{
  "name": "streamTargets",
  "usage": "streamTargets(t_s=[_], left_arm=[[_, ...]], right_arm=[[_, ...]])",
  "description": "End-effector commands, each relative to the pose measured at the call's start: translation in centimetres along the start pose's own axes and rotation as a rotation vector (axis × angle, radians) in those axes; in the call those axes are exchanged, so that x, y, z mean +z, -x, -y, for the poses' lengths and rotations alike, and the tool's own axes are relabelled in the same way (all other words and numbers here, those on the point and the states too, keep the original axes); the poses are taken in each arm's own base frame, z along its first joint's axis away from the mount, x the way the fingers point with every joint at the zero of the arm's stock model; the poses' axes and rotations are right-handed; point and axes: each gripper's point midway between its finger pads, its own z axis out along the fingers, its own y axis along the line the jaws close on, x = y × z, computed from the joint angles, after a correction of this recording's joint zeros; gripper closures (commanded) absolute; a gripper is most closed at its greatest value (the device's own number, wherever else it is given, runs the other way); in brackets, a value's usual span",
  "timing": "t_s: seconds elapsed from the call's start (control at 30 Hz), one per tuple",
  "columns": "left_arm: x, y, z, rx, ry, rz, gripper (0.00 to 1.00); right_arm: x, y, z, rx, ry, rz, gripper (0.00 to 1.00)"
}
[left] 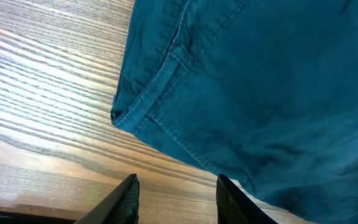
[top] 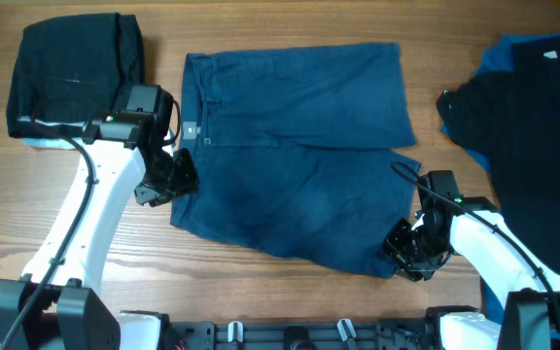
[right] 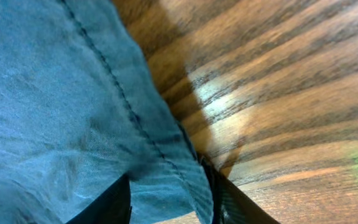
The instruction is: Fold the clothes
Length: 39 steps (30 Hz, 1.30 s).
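Dark navy-blue shorts (top: 290, 146) lie spread flat mid-table, waistband to the left and legs to the right. My left gripper (top: 168, 185) is at the waistband's near corner. In the left wrist view it (left: 176, 193) is open over bare wood, with the waistband corner (left: 135, 109) just ahead and no cloth between the fingers. My right gripper (top: 406, 255) is at the near leg's hem corner. In the right wrist view its fingers (right: 169, 199) stand apart with the hem edge (right: 160, 155) lying between them.
A folded black garment (top: 71, 68) lies at the far left. A pile of black and royal-blue clothes (top: 533, 107) lies at the right edge. The wooden table (top: 261, 282) shows along the front.
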Motion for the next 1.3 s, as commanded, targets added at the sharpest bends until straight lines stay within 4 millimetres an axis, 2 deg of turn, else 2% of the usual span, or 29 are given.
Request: streamTargets(t_s=[0.0,0.07,0.2,0.27,0.47,0.53,0.67,0.83,1.07,1.27], left_arm=[[0.3,-0.3,0.1,0.005,-0.003,-0.014,0.60],[0.3,-0.3,0.1,0.005,-0.003,-0.014,0.60],[0.3,-0.3,0.1,0.005,-0.003,-0.013,0.60],[0.3,-0.3,0.1,0.005,-0.003,-0.014,0.59],[0.3,-0.6,0.3,0.003,-0.014,-0.030,0.54],[0.2,-1.2,0.6,0.000,-0.034,-0.058,0.43],[0.2,-1.8,0.4,-0.033,-0.032,-0.085,0.42],[0.2,-1.2,0.4,-0.049,-0.046,-0.066,0.41],[0.2,-0.9,0.6,-0.038,-0.052,-0.053,0.41],[0.2,-0.7,0.6,-0.034,-0.051,-0.048,0.41]], right_arm=[[0.4,0.9,-0.1,-0.043,-0.009,0.030,0.64],[0.2,1.1,-0.4,-0.066,-0.005,0.036,0.77],[-0.9,2.0,-1.6,-0.098,0.014,0.063,0.92],[-1.8,2.4,-2.3,-0.117,0.020,0.077,0.96],[-5.4,3.8,-5.3,-0.186,0.059,0.134,0.96],[-5.9,4.1,-5.7,-0.195,0.069,0.147,0.96],[-5.9,3.9,-5.6,-0.215,0.063,0.143,0.96],[-5.7,3.5,-5.2,-0.214,0.051,0.122,0.96],[-5.4,3.0,-5.6,-0.201,0.085,0.094,0.95],[-2.7,1.6,-6.3,-0.187,0.213,0.021,0.90]])
